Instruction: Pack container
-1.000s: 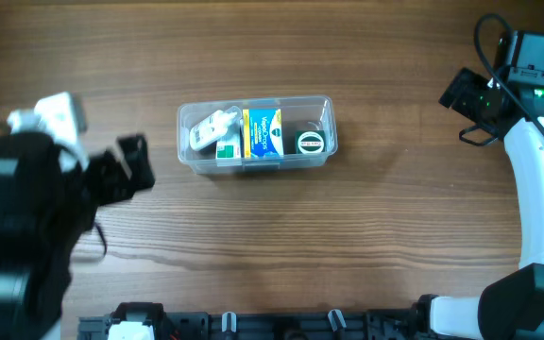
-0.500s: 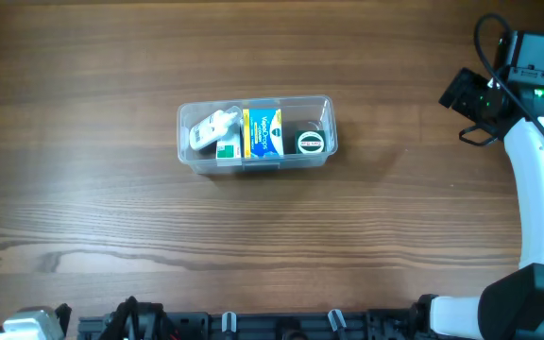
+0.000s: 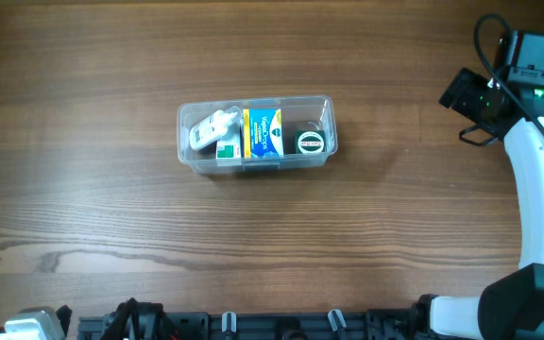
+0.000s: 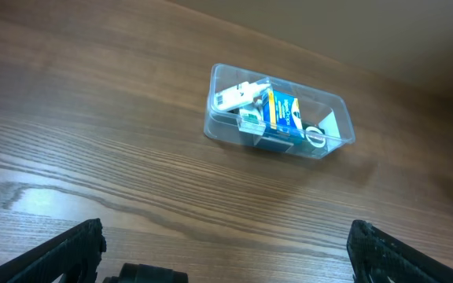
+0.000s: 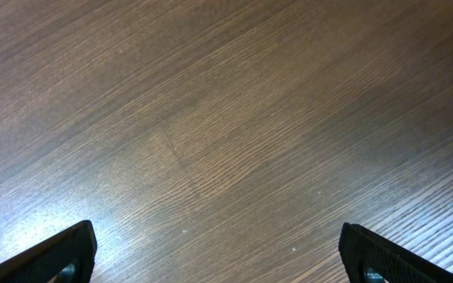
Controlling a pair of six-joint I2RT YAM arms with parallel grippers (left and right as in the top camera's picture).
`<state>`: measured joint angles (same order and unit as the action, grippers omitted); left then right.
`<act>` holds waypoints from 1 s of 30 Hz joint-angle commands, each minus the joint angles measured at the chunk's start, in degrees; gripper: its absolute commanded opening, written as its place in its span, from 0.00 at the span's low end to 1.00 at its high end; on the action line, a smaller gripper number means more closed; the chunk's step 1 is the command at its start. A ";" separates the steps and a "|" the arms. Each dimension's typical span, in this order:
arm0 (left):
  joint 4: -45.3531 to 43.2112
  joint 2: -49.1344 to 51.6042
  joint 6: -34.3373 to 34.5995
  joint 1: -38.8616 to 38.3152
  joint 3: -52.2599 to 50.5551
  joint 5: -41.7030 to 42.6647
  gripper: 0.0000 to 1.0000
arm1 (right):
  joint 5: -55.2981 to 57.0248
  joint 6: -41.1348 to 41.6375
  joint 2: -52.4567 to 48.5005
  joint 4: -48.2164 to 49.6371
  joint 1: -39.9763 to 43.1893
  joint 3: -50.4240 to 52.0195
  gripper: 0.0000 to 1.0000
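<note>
The clear plastic container sits on the wooden table, left of centre in the overhead view. It holds a white item, a blue and yellow box and a round green-lidded item. It also shows in the left wrist view, far ahead of the fingers. My left gripper is open and empty, well back from the container, and is out of the overhead view apart from a sliver at the bottom left. My right gripper is open and empty over bare wood at the far right.
The right arm's white links run down the right edge. A black rail lines the table's front edge.
My left arm has pulled back from beside the container's left end to the bottom left corner, almost out of the overhead view. The right arm and the container have not moved.
</note>
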<state>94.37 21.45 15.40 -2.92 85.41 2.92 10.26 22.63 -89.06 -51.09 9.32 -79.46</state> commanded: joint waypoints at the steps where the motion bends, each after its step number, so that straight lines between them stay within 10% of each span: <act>1: 0.04 -0.04 0.50 0.37 0.11 0.68 1.00 | -0.28 0.02 -0.63 0.15 -0.02 0.20 1.00; 14: -0.50 -0.04 0.04 0.37 -0.02 0.02 1.00 | -0.26 0.02 -0.63 0.15 -0.02 0.20 1.00; 21: -45.42 -4.28 -13.68 2.45 -27.21 11.06 1.00 | -0.28 0.00 -0.63 0.15 -0.02 0.20 1.00; 30: -72.04 -16.48 -13.73 2.45 -57.79 10.99 1.00 | -0.28 0.00 -0.63 0.15 -0.02 0.20 1.00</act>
<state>26.89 8.08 2.79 -0.78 32.84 13.28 10.26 22.63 -89.06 -51.09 9.32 -79.35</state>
